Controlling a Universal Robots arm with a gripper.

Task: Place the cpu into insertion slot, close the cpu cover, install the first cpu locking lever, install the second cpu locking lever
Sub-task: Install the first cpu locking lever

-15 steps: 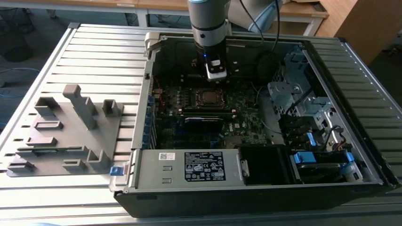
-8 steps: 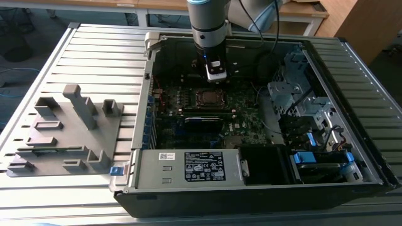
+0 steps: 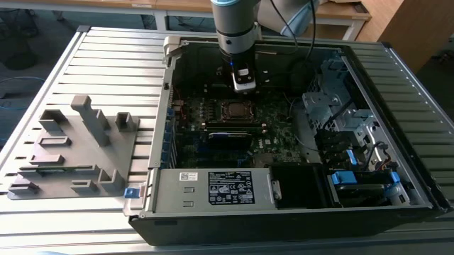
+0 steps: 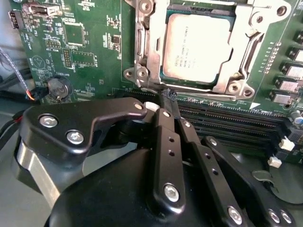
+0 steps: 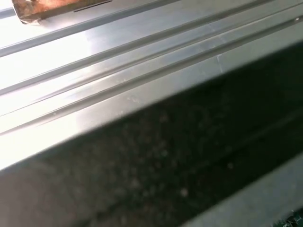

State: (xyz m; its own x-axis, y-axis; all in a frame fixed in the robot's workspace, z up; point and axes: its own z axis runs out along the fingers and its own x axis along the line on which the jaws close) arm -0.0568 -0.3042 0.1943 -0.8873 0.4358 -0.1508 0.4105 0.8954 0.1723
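The cpu (image 4: pixel 198 47) lies flat in the insertion slot (image 3: pixel 234 109), its grey metal top showing through the cut-out of the cpu cover (image 4: pixel 147 47). The cover's silver frame lies down around the chip. A thin silver locking lever (image 4: pixel 208 95) runs along the socket's edge nearest my fingers. My gripper (image 4: pixel 168 96) is shut, and its black tips meet right at this lever beside the socket. In the exterior view the gripper (image 3: pixel 243 87) hangs inside the open computer case, just behind the socket.
Long black memory slots (image 4: pixel 236 124) run beside the socket, and a coin battery (image 4: pixel 59 88) sits on the green board. The case holds a power supply (image 3: pixel 212 188) and a drive cage (image 3: pixel 341 106). A grey fixture (image 3: pixel 78 143) stands on the slatted table (image 5: pixel 118 56).
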